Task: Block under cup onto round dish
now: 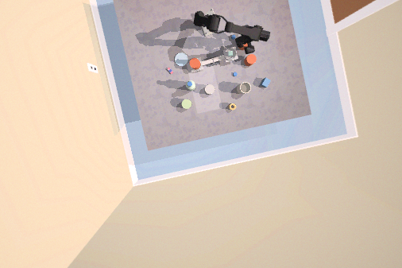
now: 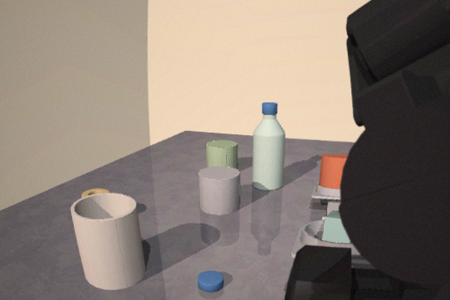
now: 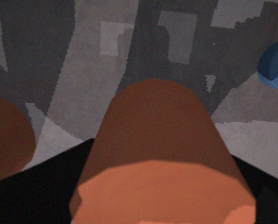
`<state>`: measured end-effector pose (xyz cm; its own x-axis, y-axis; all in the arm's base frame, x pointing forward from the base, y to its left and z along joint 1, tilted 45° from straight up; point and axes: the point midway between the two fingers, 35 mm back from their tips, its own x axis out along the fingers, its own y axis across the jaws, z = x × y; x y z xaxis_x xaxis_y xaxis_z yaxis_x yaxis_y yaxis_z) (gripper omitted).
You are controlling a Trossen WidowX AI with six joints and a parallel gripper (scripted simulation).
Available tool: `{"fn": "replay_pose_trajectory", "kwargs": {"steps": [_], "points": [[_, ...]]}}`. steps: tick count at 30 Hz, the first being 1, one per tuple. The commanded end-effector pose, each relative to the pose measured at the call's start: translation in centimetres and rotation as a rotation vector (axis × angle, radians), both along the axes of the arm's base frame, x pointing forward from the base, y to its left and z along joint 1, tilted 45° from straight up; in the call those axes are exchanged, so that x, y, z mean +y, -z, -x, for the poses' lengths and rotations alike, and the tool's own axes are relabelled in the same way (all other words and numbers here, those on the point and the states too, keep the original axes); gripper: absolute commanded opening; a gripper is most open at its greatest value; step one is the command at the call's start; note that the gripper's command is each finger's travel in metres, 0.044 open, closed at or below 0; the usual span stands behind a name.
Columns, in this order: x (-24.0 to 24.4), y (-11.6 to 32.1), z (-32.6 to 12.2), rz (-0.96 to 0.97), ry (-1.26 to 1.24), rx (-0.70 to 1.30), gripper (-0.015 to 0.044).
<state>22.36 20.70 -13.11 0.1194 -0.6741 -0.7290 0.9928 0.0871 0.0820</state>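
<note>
Your black arm reaches over to the pincer. Beside the pincer, as seen from above, lies the balance, its near end uncovered. Your pincer is clamped on an orange cup. The pale blue round dish lies well apart from it, past the balance's far end, where the other balance cup stands. A spare orange cup is near your pincer. The mint block sits on the near end, between pincer and dish.
</note>
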Motion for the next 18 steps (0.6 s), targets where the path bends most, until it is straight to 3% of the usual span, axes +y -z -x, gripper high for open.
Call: {"fn": "replay_pose_trajectory", "kwargs": {"steps": [1, 18], "points": [[-0.6, 0.5, -0.1, 0.005, -0.010, 0.000, 0.0000], [0.7, -0.7, 0.1, 0.000, -0.005, 0.003, 0.0440]]}}
